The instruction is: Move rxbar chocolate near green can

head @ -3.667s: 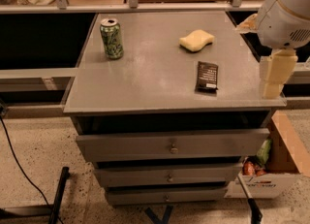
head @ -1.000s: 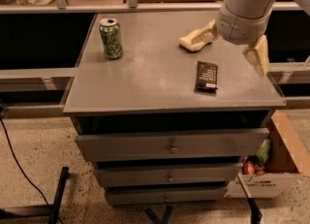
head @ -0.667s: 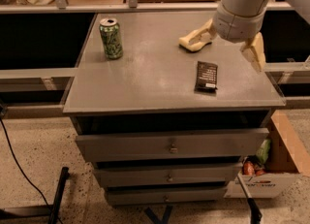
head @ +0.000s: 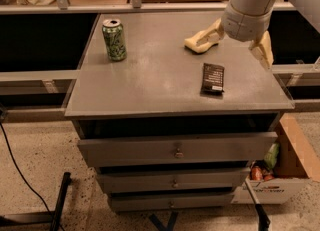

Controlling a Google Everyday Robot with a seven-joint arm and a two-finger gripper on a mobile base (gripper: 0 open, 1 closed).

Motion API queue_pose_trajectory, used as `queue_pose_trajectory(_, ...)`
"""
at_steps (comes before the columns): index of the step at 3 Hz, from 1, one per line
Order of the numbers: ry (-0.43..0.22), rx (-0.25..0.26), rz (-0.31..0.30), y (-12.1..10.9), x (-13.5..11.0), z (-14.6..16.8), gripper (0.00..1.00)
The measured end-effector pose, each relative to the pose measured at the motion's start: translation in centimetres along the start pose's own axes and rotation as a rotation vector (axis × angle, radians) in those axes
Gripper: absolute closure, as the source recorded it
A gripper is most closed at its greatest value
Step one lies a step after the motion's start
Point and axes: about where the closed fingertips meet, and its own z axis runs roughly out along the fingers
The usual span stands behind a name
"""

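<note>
The rxbar chocolate point(head: 213, 78), a flat dark bar with a white patch at its near end, lies on the right front part of the grey cabinet top point(head: 150, 80). The green can point(head: 114, 40) stands upright at the back left, far from the bar. My gripper point(head: 236, 49) hangs over the back right of the top, behind the bar and above it. Its two pale fingers point(head: 263, 50) are spread wide and hold nothing. The left finger overlaps the pale yellow sponge point(head: 196, 43) in this view.
The cabinet has three shut drawers point(head: 175, 150) below the top. A cardboard box point(head: 280, 175) with packets stands on the floor at the right. A shelf rail runs behind the cabinet. A black cable lies on the floor at the left.
My arm has come in from the cabinet's right edge to above its back right, then drifted slightly left toward the sponge. The bar, can and sponge have not moved.
</note>
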Motion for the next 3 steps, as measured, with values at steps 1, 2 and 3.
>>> queue_pose_trajectory(1, -0.013, -0.013, -0.029, -0.2, 0.5, 1.2, 0.0)
queue_pose_trajectory(2, -0.039, -0.027, -0.056, -0.6, 0.0, 3.0, 0.0)
queue_pose_trajectory(3, -0.069, -0.035, -0.069, -1.0, -0.6, 5.0, 0.0)
